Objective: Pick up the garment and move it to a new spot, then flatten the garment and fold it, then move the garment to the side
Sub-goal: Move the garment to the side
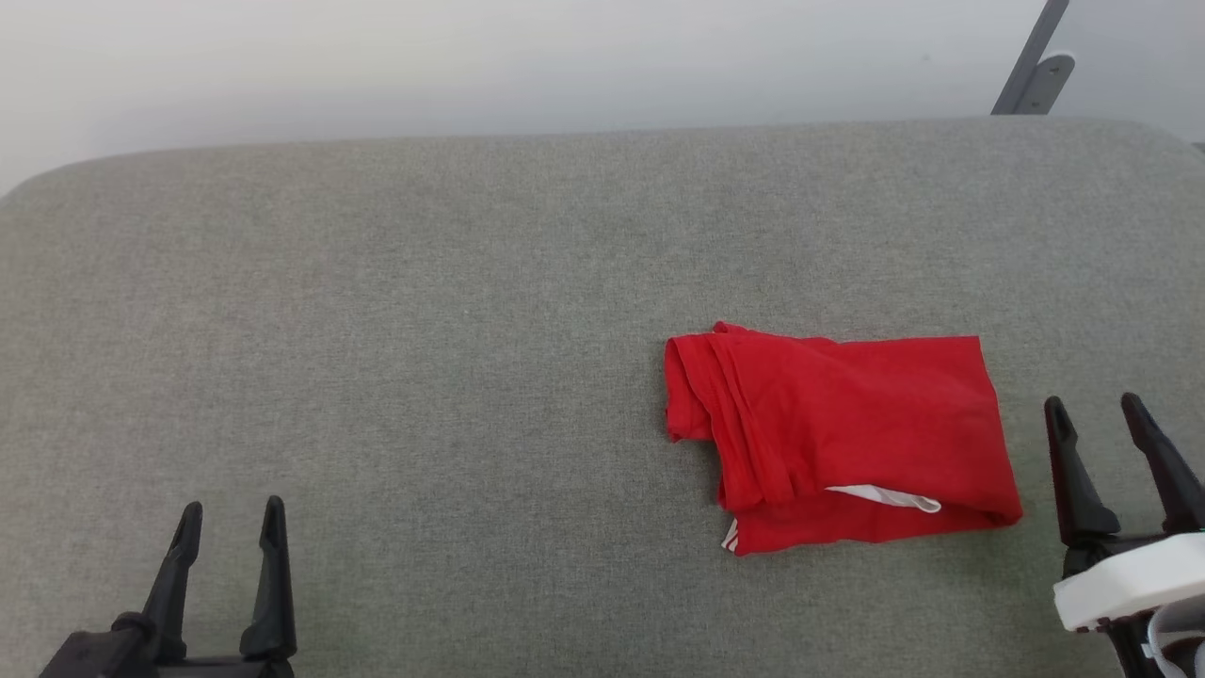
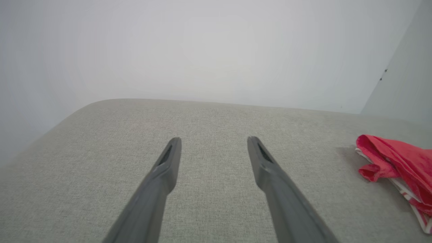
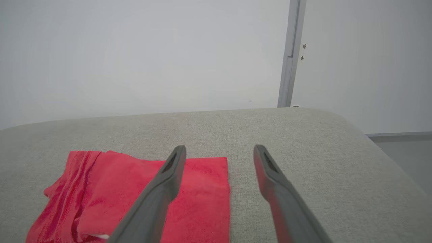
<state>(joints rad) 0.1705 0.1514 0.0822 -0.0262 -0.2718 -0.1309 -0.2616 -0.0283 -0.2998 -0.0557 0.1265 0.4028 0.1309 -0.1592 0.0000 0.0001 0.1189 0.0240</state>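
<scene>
On the right part of the grey table (image 1: 424, 311): the garment (image 1: 847, 424) lies folded into a red rectangle, a little white showing at its near edge
Left pincer (image 1: 233, 506): fully open, holding nothing, at the near left, well apart from the garment
Right pincer (image 1: 1092, 401): fully open, holding nothing, just beside the garment's right edge

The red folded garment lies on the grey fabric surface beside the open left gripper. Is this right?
No. The head view shows the red folded garment beside the open right gripper, not the left gripper; it does lie on the grey fabric surface.
</scene>
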